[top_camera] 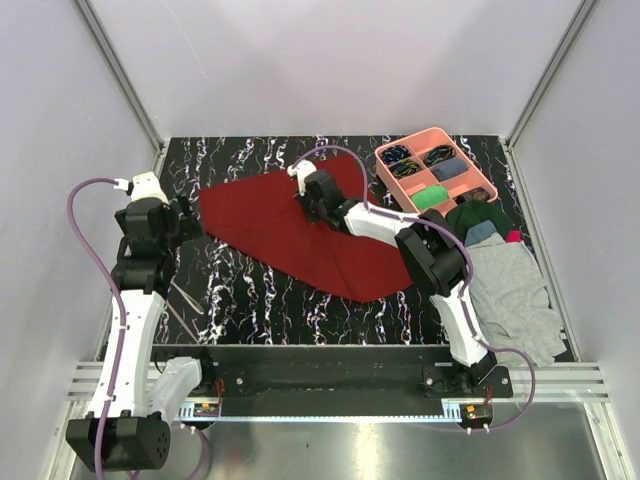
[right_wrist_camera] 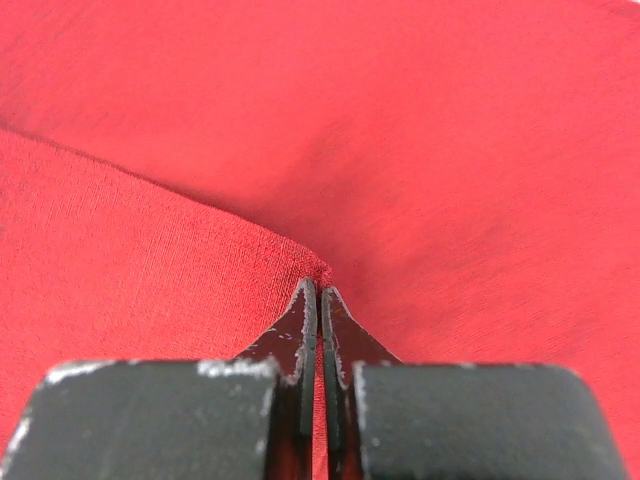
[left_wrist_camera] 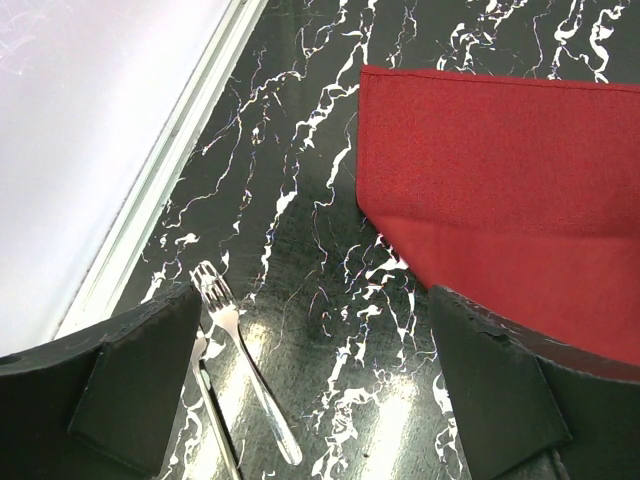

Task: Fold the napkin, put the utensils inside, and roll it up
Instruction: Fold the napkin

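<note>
Maroon napkin (top_camera: 285, 240) lay on the table (top_camera: 250, 300), partly doubled, one edge pinched in the clenched right hand (right_wrist_camera: 320, 300); folding seemed in hand. Released, the left hand (left_wrist_camera: 315, 400) hung near the utensils (left_wrist_camera: 245, 370). Next, the pinched edge likely needed carrying across and laying flat.

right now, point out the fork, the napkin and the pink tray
fork (left_wrist_camera: 250, 375), left wrist view, on its handle
napkin (top_camera: 270, 235), top external view, on the flat cloth left of the right arm
pink tray (top_camera: 411, 140), top external view, on its far rim
</note>
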`<state>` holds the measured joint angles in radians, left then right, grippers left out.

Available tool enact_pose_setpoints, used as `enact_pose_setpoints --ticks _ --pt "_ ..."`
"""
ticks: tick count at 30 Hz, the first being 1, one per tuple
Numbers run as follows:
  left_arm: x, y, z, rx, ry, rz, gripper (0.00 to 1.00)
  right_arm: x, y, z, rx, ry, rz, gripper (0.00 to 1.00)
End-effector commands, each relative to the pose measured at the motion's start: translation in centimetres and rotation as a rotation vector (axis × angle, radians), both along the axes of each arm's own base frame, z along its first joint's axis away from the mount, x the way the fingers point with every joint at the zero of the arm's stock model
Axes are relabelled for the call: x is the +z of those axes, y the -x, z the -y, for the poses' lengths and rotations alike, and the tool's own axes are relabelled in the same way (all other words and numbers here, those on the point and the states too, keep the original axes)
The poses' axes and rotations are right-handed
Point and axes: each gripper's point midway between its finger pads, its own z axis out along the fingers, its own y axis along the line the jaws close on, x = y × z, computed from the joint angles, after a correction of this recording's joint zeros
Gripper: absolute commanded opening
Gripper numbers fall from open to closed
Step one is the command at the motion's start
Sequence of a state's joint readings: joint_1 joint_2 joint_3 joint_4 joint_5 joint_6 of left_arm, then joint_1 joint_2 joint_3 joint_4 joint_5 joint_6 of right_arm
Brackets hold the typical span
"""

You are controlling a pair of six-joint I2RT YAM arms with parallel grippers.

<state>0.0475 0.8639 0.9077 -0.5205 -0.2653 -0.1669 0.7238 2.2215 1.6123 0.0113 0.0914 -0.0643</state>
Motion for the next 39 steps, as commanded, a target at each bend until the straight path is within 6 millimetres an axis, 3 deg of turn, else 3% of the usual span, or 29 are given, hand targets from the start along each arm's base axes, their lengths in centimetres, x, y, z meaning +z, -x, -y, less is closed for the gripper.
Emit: enact_pose_setpoints --ticks 1,6,8,9,10,15,16,21,39 --pt "1.1 -0.9 0.2 -0.008 0.013 0.06 0.99 2.2 -5.0 1.9 -0.08 -0.002 0.099 0.0" --pt "0.7 -1.1 0.3 -0.013 0.016 0.045 0.99 1.5 -8.0 3.8 -0.127 0.008 0.097 0.0" --pt "0.5 -1.2 0.4 -0.016 0.018 0.039 0.99 2.4 -9.6 4.4 -0.15 -0.007 0.121 0.0" --pt "0.5 -1.3 0.3 -0.014 0.017 0.039 0.99 1.0 -9.6 5.0 -0.158 0.02 0.089 0.0" --pt "0.3 -1.3 0.4 -0.016 0.017 0.034 0.99 1.8 -10.4 5.1 -0.173 0.012 0.105 0.0" --pt "-0.2 -1.6 0.4 -0.021 0.019 0.016 0.99 1.3 -12.9 6.8 -0.22 0.016 0.107 0.0" --pt "-0.3 -1.6 0.4 -0.022 0.018 0.011 0.99 2.1 -13.5 6.8 -0.227 0.006 0.122 0.0" --pt "-0.6 -1.9 0.3 -0.02 0.014 -0.003 0.99 2.1 -15.6 7.5 -0.242 0.01 0.111 0.0" --pt "-1.6 -2.4 0.0 -0.013 0.001 -0.045 0.99 2.1 -19.3 10.0 -0.289 -0.035 0.09 0.0"
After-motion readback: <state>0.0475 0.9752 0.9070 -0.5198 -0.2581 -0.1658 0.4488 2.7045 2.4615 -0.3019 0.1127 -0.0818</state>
